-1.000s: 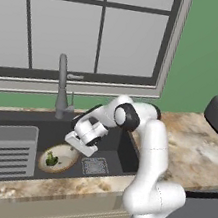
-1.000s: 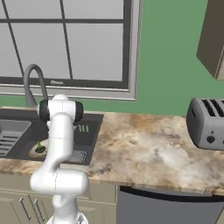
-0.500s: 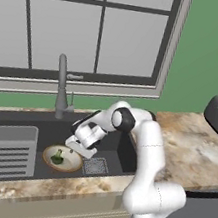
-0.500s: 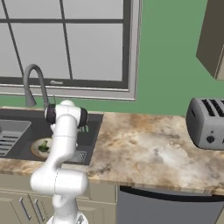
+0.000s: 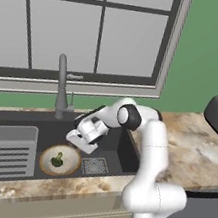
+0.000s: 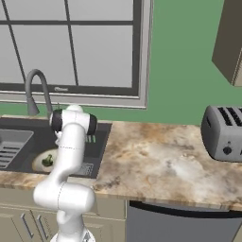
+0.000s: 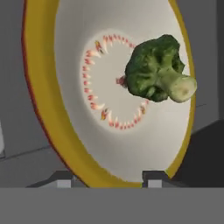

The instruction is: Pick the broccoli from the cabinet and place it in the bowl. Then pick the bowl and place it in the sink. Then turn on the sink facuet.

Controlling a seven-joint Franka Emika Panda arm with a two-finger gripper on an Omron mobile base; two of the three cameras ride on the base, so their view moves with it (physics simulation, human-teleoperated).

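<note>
The bowl [image 5: 60, 160] sits on the floor of the sink [image 5: 124, 152] with the broccoli [image 5: 57, 160] resting in it, and the gripper [image 5: 79, 143] hangs just above the bowl's far rim, its jaws parted either side of that rim with nothing held. From where I stand the worry is the way out: if the hand lifts at a slant, a fingertip could catch the rim, tip the bowl and roll the broccoli [image 7: 158, 74] onto the basin floor. The next reach is for the faucet [image 5: 62, 87] behind the bowl, and a low swing could clip its neck or miss the small side lever. The arm rises from the counter [image 5: 191, 146] edge, elbow high, forearm angled down and left into the basin.
</note>
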